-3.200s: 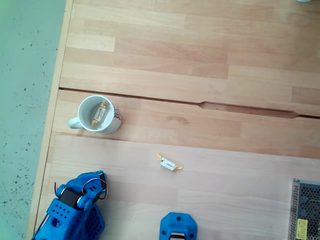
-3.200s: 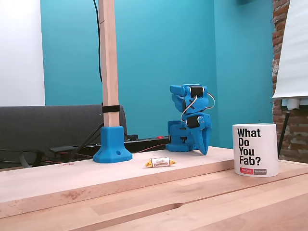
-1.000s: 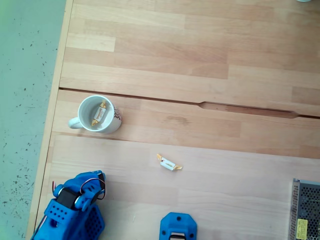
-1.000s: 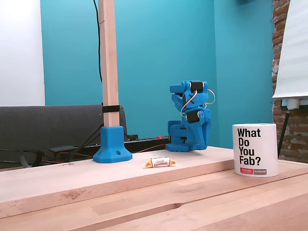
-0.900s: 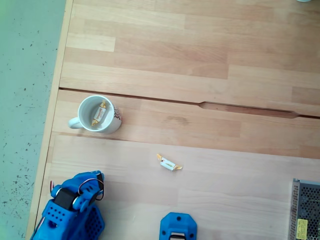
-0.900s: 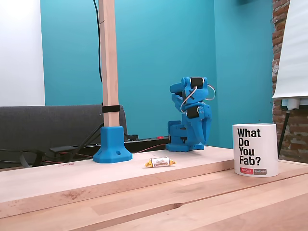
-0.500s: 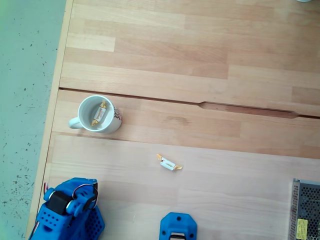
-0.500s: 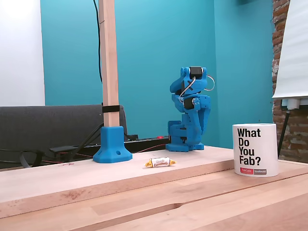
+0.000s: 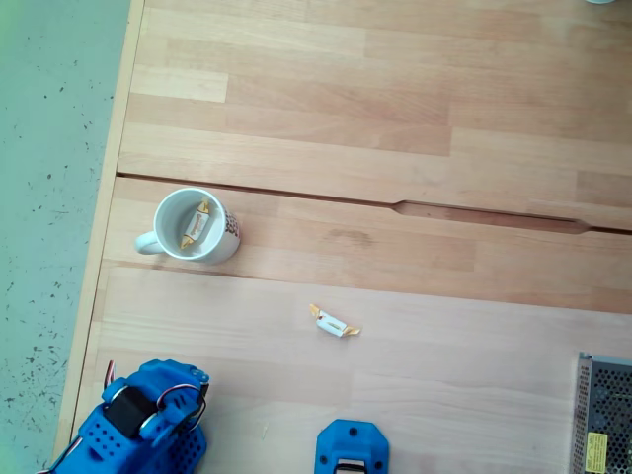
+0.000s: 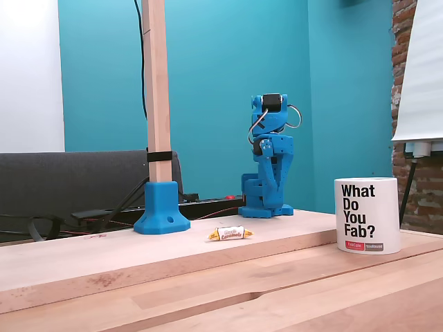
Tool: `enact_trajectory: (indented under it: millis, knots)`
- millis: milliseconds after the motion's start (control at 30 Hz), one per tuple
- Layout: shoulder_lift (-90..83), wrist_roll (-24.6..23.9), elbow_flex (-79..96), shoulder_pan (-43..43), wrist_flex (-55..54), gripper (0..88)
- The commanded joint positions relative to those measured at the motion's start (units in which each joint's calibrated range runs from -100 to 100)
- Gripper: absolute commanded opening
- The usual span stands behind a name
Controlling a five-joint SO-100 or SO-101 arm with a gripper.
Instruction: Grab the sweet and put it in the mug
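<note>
Fingers (image 10: pixel 275 178) tucked away; one sweet (image 9: pixel 200 225) inside the mug (image 9: pixel 161 235), second sweet (image 9: pixel 334 323) outside.

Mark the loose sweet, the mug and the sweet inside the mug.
loose sweet (image 9: pixel 335 324): a fixed view, white middle of the wrapper.
mug (image 9: pixel 164 240): a fixed view, white rim near the handle.
sweet inside the mug (image 9: pixel 197 224): a fixed view, white middle.

Sweet (image 9: pixel 335 323): small wrapped candy, white middle, yellow-gold twisted ends; lying flat on the bare wood, slightly slanted in the fixed view from above, resting well apart from the mug; seen side-on in the low fixed view (image 10: pixel 230 234).

Mug (image 9: pixel 223 247): white, round, standing upright, handle pointing left in the top-down fixed view, holding another wrapped candy (image 9: pixel 196 225); showing black lettering in the low fixed view (image 10: pixel 367 214).
</note>
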Motion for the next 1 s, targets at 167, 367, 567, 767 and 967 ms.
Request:
enact_trajectory:
  millis: [167, 367, 567, 767, 967]
  knots:
    - [0.9, 0.0, -3.8, 1.4, -2.6, 0.0]
    - [9.4, -0.5, -4.0, 1.1, -2.3, 0.0]
    - [22.0, -0.5, -11.6, 1.5, -2.2, 0.0]
    - [32.5, 0.0, -19.2, 4.8, -2.2, 0.0]
    - [39.2, 0.0, -25.3, 8.4, -2.8, 0.0]
